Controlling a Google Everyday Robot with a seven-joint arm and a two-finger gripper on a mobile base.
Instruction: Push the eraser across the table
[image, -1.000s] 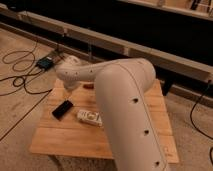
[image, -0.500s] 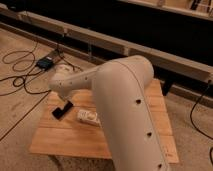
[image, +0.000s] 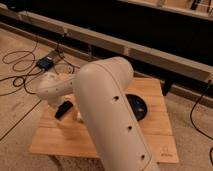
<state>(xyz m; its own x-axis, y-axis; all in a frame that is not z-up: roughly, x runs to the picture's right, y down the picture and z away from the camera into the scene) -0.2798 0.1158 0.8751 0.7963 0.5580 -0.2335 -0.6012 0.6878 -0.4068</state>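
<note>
In your camera view, the eraser (image: 63, 109) lies on the left part of the tabletop (image: 60, 142). The end effector (image: 52, 100) sits low at the left tip of the white arm (image: 105, 100), just beside the eraser. You cannot tell its state. A black dish (image: 139, 107) peeks out right of the arm.

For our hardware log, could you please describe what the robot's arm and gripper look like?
The arm is a thick, smooth, off-white tube of rounded segments, with a row of small dark holes along its side; no cables show. The gripper is at its narrower end, beside the black eraser on the table; its details are hidden.
</note>
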